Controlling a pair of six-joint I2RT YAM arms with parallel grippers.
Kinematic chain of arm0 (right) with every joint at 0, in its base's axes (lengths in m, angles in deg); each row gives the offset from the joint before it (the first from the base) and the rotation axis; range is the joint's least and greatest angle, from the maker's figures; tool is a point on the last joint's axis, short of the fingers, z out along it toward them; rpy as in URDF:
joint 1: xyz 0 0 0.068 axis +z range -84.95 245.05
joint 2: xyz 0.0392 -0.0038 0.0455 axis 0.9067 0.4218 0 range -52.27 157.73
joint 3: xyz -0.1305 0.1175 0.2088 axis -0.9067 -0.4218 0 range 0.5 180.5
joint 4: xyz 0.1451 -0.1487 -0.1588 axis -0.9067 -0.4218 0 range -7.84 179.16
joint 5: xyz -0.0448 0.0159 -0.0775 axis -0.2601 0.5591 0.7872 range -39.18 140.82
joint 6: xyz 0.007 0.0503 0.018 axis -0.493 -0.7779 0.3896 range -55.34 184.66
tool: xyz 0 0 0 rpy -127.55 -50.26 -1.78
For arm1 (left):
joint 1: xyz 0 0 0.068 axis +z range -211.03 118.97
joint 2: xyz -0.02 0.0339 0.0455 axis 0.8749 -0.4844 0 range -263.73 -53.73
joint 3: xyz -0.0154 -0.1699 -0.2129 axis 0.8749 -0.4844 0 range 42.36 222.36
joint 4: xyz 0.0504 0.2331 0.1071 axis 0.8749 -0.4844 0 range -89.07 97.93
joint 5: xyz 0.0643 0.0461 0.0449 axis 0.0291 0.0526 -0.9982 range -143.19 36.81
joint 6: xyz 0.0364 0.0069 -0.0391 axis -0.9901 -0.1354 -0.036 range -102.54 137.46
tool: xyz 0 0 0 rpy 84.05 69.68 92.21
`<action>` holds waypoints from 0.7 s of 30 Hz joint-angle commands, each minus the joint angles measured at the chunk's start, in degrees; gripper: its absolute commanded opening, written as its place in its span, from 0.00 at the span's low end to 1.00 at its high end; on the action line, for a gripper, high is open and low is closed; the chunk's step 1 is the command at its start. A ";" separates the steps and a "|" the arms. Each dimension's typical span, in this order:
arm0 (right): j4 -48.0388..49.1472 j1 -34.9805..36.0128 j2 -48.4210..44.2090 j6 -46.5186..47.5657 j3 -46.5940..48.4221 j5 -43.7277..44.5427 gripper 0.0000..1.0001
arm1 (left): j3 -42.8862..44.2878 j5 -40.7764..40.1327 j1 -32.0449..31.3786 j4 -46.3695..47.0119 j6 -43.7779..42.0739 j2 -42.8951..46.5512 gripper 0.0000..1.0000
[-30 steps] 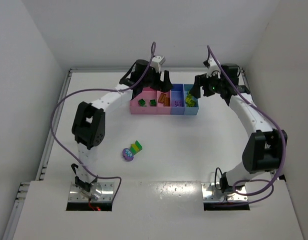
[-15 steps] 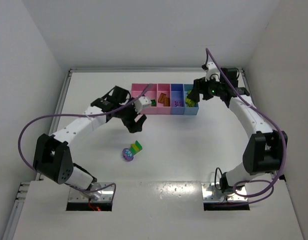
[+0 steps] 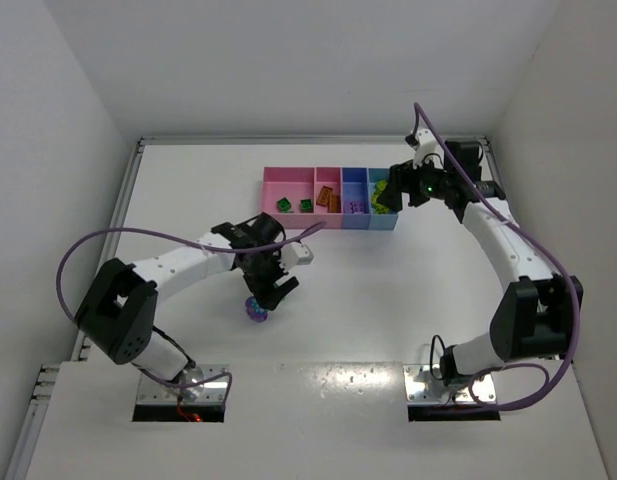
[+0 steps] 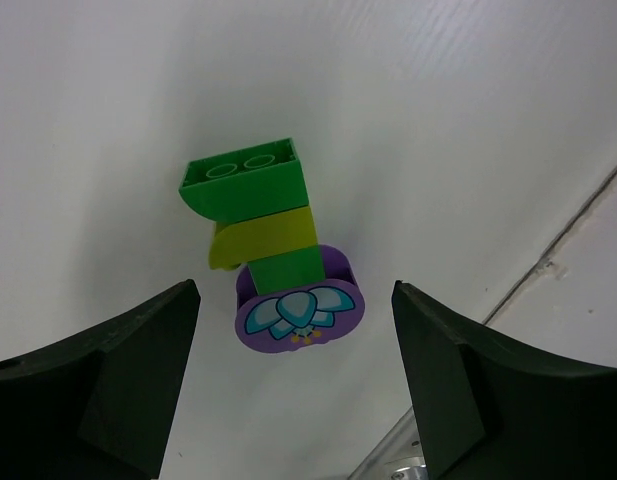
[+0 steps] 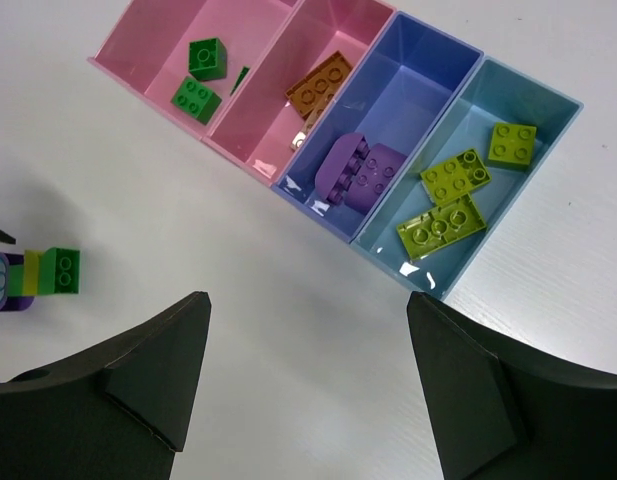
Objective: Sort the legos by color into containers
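Note:
A joined strip of green, yellow and green legos ends in a round purple piece with a flower print. It lies on the white table. My left gripper is open and hangs right over it, one finger on each side, not touching. In the top view the left gripper hides most of the strip; the purple piece shows. The containers sit at the back. My right gripper is open and empty above their right end.
The compartments hold green bricks, orange bricks, purple bricks and yellow-green bricks. The strip also shows at the left edge of the right wrist view. White walls stand around the table.
My left arm swung from the tray's middle down and toward the near side, stopping over the strip. The right gripper barely moved.

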 commanded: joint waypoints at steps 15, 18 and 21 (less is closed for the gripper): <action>-0.14 -0.10 -4.26 2.89 -1.41 -0.48 0.80 | 0.77 -4.92 -1.45 0.86 7.06 -7.40 0.68; -0.14 -0.10 -4.26 3.42 -1.41 -0.48 0.80 | 0.24 -5.70 -2.59 1.73 7.06 -8.11 0.65; -0.14 -0.10 -3.74 3.42 -1.41 -0.48 0.80 | -0.46 -6.33 -3.12 3.05 7.06 -9.06 0.64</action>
